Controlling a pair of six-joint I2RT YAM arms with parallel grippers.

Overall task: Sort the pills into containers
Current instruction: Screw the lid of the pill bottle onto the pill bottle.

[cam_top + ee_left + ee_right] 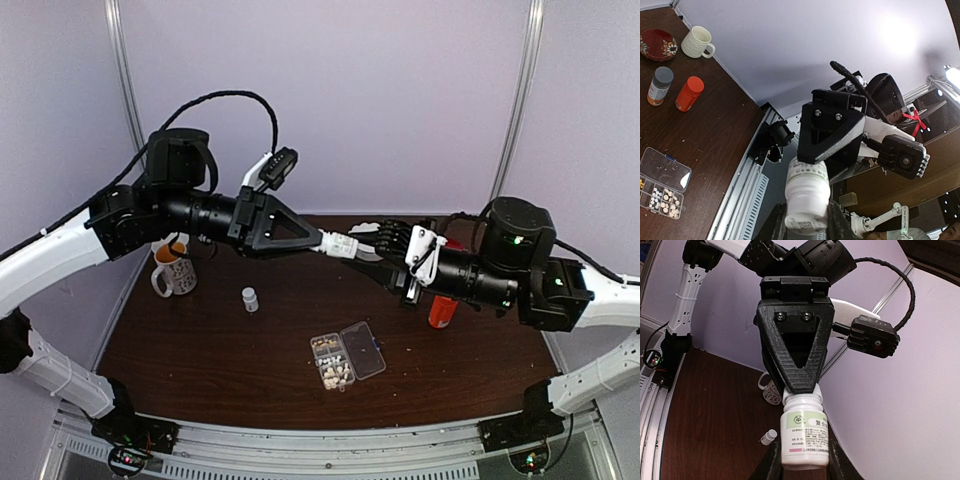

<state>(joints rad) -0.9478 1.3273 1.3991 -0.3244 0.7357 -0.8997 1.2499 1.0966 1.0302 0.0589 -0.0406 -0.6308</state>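
The white bottle (805, 432) is clamped at both ends, my right claw (804, 461) on its body, left claw (805, 225) on its cap; light, slick plastic, I judge, its pills (664, 198) scattering easily.

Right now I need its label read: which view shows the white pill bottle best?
Right wrist: the white pill bottle shows its label facing the camera. Left wrist sees it foreshortened, print blurred; top external, only a white sliver.

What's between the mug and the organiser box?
One small white bottle stands between the mug and the organiser box, touching neither; the top view shows it.
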